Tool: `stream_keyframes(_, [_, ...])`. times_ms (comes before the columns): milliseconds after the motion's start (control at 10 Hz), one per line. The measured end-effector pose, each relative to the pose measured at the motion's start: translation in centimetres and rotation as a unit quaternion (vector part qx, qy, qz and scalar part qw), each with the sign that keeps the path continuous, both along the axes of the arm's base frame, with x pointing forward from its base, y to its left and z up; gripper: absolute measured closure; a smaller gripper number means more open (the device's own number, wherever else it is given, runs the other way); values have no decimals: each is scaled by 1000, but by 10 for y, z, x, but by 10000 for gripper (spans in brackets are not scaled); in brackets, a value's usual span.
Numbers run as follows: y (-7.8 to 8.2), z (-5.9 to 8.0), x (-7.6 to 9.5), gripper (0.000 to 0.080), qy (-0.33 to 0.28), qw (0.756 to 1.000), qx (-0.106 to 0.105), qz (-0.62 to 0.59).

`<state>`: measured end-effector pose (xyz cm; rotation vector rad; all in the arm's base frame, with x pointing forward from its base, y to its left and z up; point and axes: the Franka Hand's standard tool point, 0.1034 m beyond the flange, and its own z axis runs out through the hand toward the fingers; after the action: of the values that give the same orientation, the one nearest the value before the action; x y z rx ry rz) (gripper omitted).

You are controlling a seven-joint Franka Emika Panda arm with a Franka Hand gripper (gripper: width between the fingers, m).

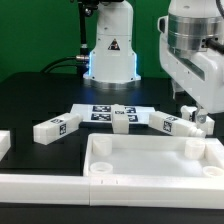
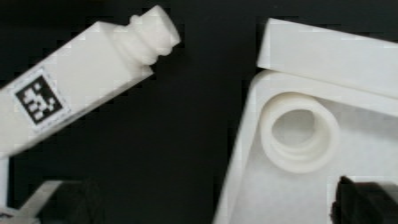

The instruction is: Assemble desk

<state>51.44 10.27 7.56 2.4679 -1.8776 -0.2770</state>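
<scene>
The desk panel (image 1: pixel 150 165) is a large white tray-like board with a raised rim, lying at the front of the table. In the wrist view its corner (image 2: pixel 338 80) shows a round socket (image 2: pixel 299 130). My gripper (image 1: pixel 192 108) hangs over the panel's far corner at the exterior view's right. In the wrist view the gripper (image 2: pixel 214 205) is open and empty, with one fingertip (image 2: pixel 365 195) over the panel and the other over the black table. A white leg (image 2: pixel 80 85) with a tag and a threaded end lies beside that corner.
More white legs lie behind the panel: one (image 1: pixel 52 127) at the exterior view's left, one (image 1: pixel 121 119) in the middle, one (image 1: pixel 167 123) near my gripper. The marker board (image 1: pixel 100 112) lies under the middle one. The white robot pedestal (image 1: pixel 110 55) stands behind.
</scene>
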Motion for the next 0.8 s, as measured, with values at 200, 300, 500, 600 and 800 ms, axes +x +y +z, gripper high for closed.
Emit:
stream_keyframes(200, [1,0,0,151,-6,997,12,75])
stream_keyframes(300, [9,-1,-2,151,-9,990,14,138])
stream_keyframes(500, [46,-5,-15,151,-16,958,29,284])
stream_keyframes(600, [48,-5,-16,151,-18,944,37,328])
stream_keyframes(800, [43,-5,-15,151,-21,927,43,372])
